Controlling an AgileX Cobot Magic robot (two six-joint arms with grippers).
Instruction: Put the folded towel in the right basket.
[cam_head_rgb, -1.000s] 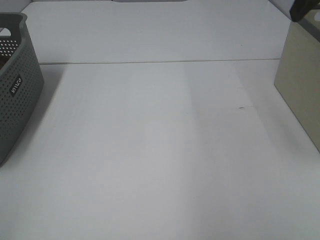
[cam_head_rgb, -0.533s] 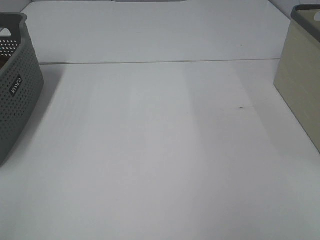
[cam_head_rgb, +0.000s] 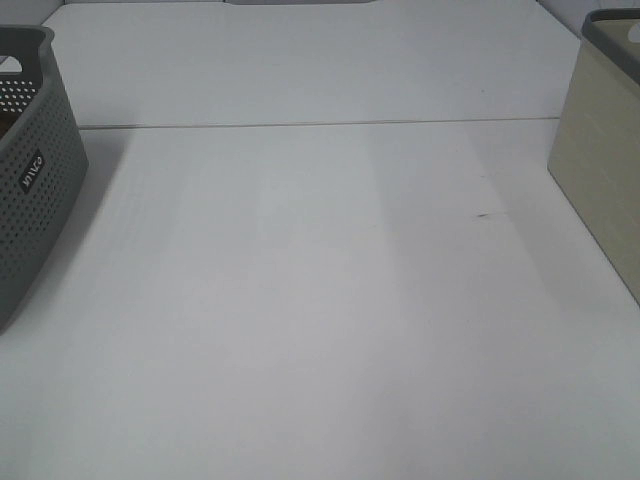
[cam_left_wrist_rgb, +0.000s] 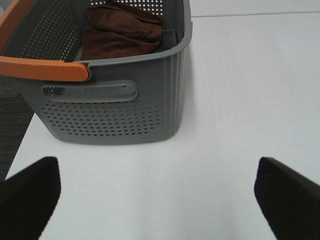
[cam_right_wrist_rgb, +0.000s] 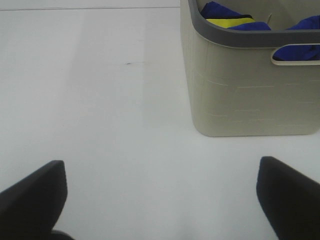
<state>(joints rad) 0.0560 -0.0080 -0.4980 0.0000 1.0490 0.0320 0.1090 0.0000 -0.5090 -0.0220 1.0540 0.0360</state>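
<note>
The right basket (cam_head_rgb: 603, 150) is beige with a grey rim and stands at the table's right edge. In the right wrist view it (cam_right_wrist_rgb: 235, 85) holds folded blue and yellow cloth (cam_right_wrist_rgb: 225, 16). My right gripper (cam_right_wrist_rgb: 160, 200) is open and empty, hovering over bare table short of that basket. The grey perforated left basket (cam_head_rgb: 25, 170) stands at the left edge; the left wrist view shows it (cam_left_wrist_rgb: 115, 105) with an orange handle and brown towels (cam_left_wrist_rgb: 122, 32) inside. My left gripper (cam_left_wrist_rgb: 157, 197) is open and empty in front of it. Neither gripper shows in the exterior view.
The white table (cam_head_rgb: 320, 300) has a seam line across its far part and a small dark mark (cam_head_rgb: 484, 214) right of centre. Grey floor (cam_left_wrist_rgb: 12, 120) shows past the table's left edge.
A dark part of the right arm above the beige basket's top has left the exterior view. Nothing else has moved.
</note>
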